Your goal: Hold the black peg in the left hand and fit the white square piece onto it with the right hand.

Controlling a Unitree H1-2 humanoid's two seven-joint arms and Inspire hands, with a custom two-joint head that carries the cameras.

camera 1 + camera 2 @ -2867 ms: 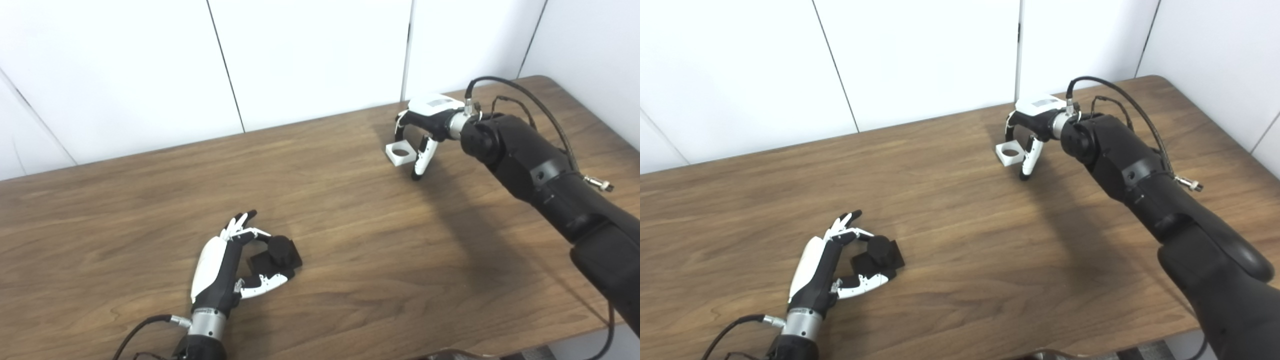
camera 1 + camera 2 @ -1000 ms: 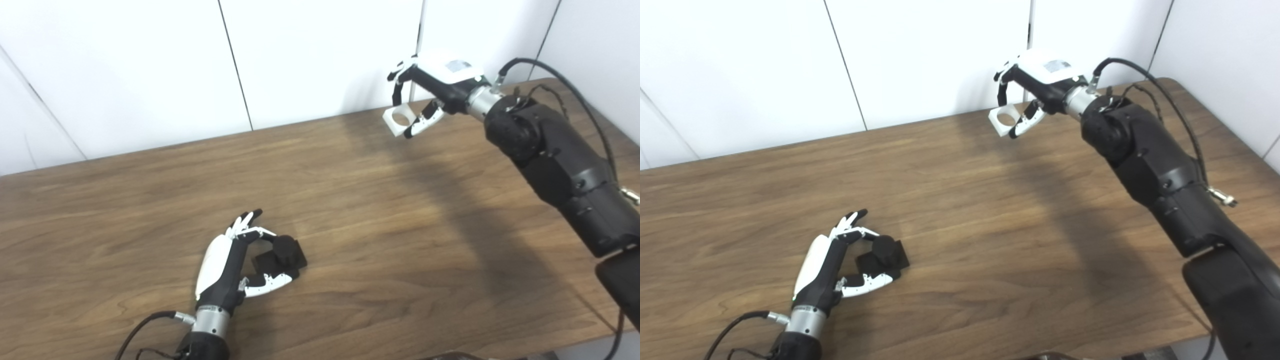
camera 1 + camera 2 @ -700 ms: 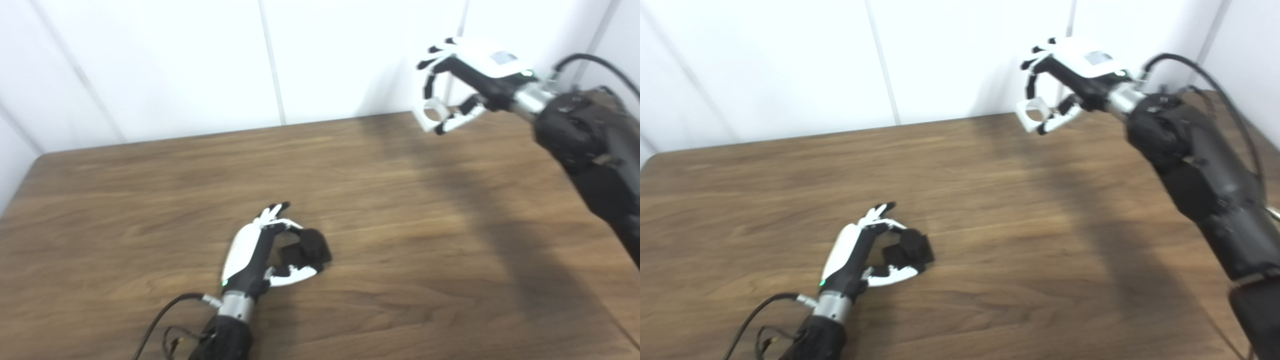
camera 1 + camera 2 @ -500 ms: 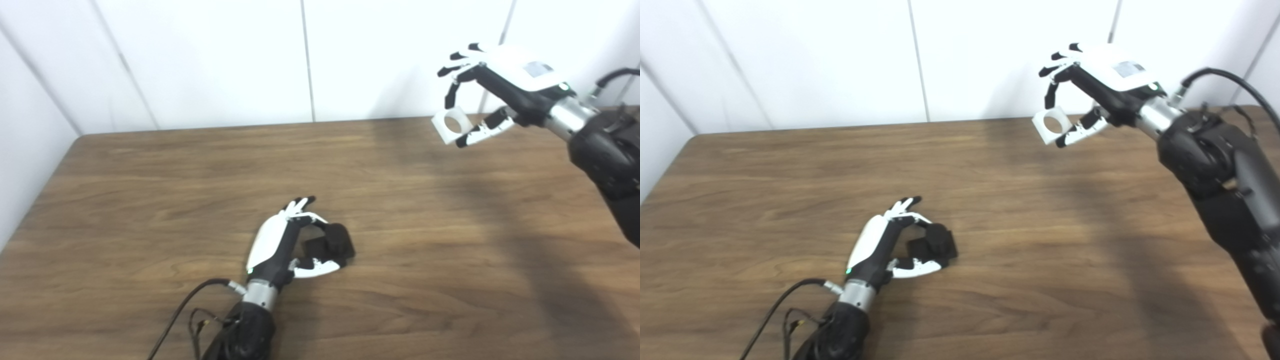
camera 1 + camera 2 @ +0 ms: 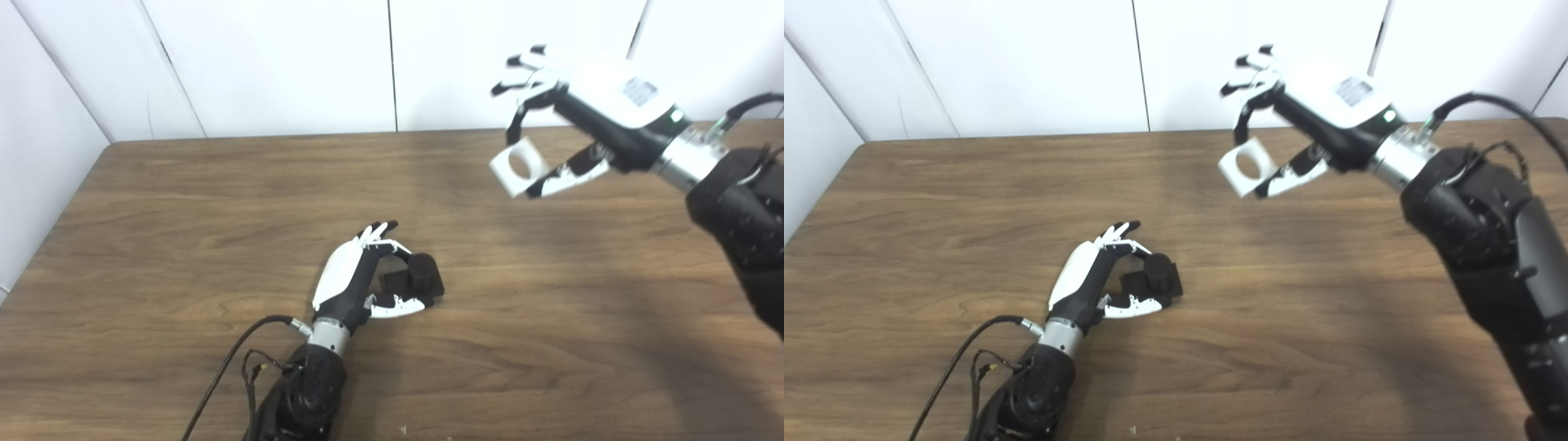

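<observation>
Fingers and thumb of the right hand [image 5: 582, 131] are pinching the white square piece [image 5: 519, 166] by its edges and holding it in the air above the far right part of the wooden bench [image 5: 184, 202], its round hole facing the cameras; the rest of that hand's fingers are spreading upward, loose and slightly blurred. Near the middle of the bench, the left hand [image 5: 358, 278] is lying on its side, its fingers curling over the top and its thumb reaching along the near edge of the black peg [image 5: 416, 280], which is sitting on the wood with its round post on a square base. Whether the hand is gripping the peg firmly or merely cupping it cannot be told. Peg and white piece are well apart
</observation>
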